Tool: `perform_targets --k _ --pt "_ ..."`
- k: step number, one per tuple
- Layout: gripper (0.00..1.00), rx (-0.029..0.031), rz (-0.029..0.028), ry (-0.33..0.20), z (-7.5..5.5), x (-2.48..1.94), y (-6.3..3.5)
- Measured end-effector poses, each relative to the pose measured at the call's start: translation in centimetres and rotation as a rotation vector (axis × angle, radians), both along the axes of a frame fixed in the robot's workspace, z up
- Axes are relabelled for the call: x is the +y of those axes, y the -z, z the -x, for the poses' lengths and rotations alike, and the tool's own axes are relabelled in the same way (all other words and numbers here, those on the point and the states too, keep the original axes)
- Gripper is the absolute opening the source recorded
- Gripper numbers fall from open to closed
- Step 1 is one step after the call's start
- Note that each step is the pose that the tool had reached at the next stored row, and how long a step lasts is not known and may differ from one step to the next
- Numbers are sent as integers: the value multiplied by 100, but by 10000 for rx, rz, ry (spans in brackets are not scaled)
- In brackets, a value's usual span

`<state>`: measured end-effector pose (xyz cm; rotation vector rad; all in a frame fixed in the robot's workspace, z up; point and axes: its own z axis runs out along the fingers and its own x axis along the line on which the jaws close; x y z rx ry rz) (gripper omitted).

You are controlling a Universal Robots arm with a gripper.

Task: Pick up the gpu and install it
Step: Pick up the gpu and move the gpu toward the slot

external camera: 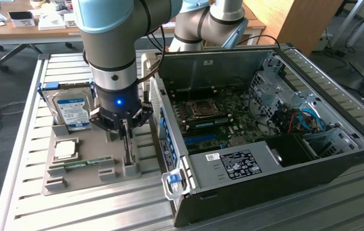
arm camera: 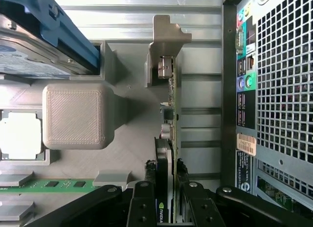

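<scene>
The gpu [arm camera: 167,147] stands on its edge in the slots of a grey holder tray [external camera: 79,182]. I look along its thin edge, with the black face on one side and the green board on the other. Its far end sits in a grey bracket [arm camera: 165,46]. My gripper [arm camera: 165,169] is straight above it with one black finger [arm camera: 146,188] pressed on each face, shut on the card. In the exterior view the gripper [external camera: 126,132] hangs over the tray, and the gpu [external camera: 128,148] shows as a thin upright strip below it.
On the tray a blue-labelled hard drive [external camera: 71,109] stands upright, with a CPU [external camera: 65,149] and a green RAM stick [external camera: 82,163] lying beside it. The open computer case [external camera: 335,139] lies at the exterior view's right with the motherboard [external camera: 214,120] exposed. Its rear panel [arm camera: 274,90] is close beside the card.
</scene>
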<state>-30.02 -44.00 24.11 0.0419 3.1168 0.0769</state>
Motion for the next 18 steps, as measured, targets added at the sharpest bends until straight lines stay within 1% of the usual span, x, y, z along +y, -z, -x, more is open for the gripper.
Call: perform_targets --k 9,18 --pt "27 0 0 0 0 0 -146" --pt "27 -1 0 0 0 0 -261"
